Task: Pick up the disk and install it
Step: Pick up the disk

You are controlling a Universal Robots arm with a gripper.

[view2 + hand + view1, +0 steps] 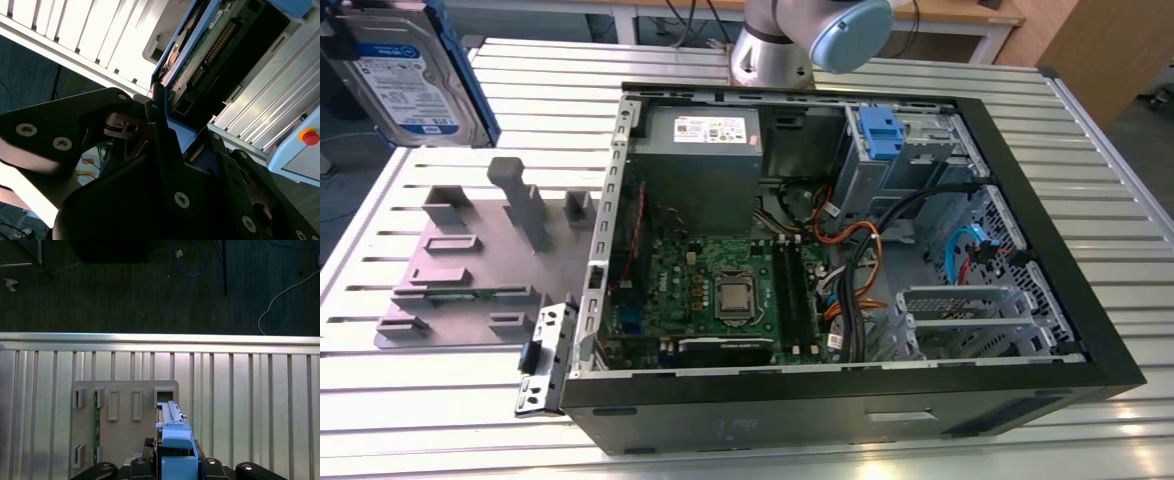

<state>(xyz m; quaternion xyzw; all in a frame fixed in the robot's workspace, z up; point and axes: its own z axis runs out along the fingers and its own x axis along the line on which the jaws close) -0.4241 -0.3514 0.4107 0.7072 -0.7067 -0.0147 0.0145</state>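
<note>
One disk (398, 75) is up off the table (1067, 120) at the exterior view's upper left. It's a flat silver rectangle, white-and-blue label facing the camera, w/ a blue plastic carrier round its edges. It stands roughly upright, slightly tilted, well apart from the open PC case (1067, 330).

In the second wrist view the tool (159, 112) is closed on the disk (200, 55). Its matt black metal fingers (155, 125) press the blue carrier's edge, and the drive's green circuit board w/ a connector row shows just beyond. In the first wrist view the disk (175, 440) is edge-on, a thin blue-and-silver bar, hanging over the grey fixture plate (125, 410) near one of its rectangular slots. Can't tell if it touches the plate.

Table is ribbed aluminium, long parallel slats w/ a dull shine. Fixture plate (467, 290) is flat matt grey, w/ several upright blocks and shallow rectangular pockets, lying just beside the case on the exterior view's left. Case is a black sheet-metal box, side panel off. Inside it:
- green motherboard (720, 290)
- boxy grey power supply (700, 150) w/ white sticker
- blue plastic latch (878, 130) on the grey metal bay
- bundles of orange, black and blue wires

Arm (807, 35), smooth silver tube w/ a pale blue cap, rises behind the case. Floor (150, 285) past the table edge is dark carpet w/ loose blue cable (192, 265).
</note>
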